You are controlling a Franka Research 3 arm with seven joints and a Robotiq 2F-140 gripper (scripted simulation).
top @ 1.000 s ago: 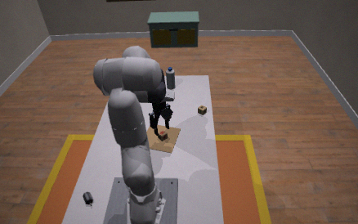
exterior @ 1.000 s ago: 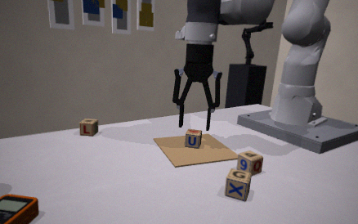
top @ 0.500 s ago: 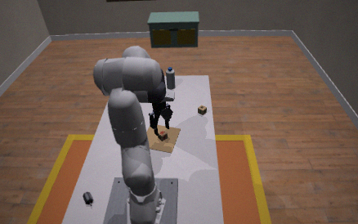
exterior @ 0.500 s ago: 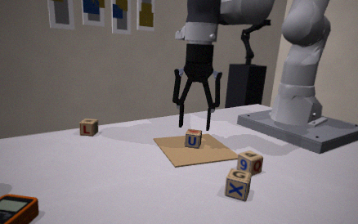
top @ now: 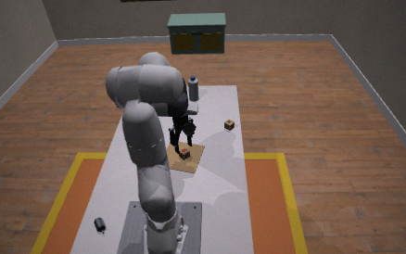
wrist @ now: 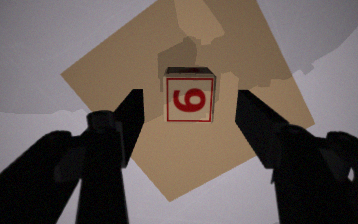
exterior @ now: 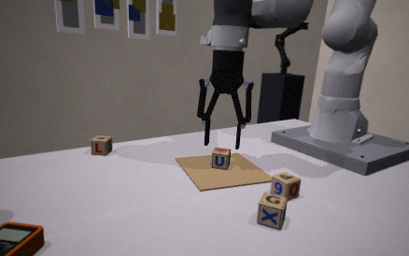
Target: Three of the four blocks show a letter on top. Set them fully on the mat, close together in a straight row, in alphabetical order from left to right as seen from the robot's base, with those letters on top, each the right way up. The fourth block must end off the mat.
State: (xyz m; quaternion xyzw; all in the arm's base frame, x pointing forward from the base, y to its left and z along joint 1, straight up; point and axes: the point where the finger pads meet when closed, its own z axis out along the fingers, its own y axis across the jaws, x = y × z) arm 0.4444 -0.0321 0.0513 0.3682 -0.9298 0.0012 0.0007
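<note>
A wooden block (top: 184,154) (exterior: 220,159) (wrist: 189,99) sits on the brown mat (top: 197,153) (exterior: 202,181) (wrist: 175,170). Its top shows a red figure like a 6 or 9, turned sideways in the wrist view; a side shows a blue U. My gripper (top: 183,147) (exterior: 222,146) (wrist: 190,105) is partly open and empty above it, one finger on either side. A block (top: 229,124) (exterior: 101,146) with a red L on its side stands off the mat. A block (exterior: 286,187) with 9 and Q sides has an unclear dark mark on top. Beside it, a block (exterior: 272,212) shows G on top and X on a side.
An orange meter (exterior: 12,238) lies at the near left in the exterior view. A bottle (top: 193,90) stands at the table's far end. A small dark object (top: 99,224) lies left of the robot's base plate (top: 191,227) (exterior: 346,147). The arm hides part of the table in the top view.
</note>
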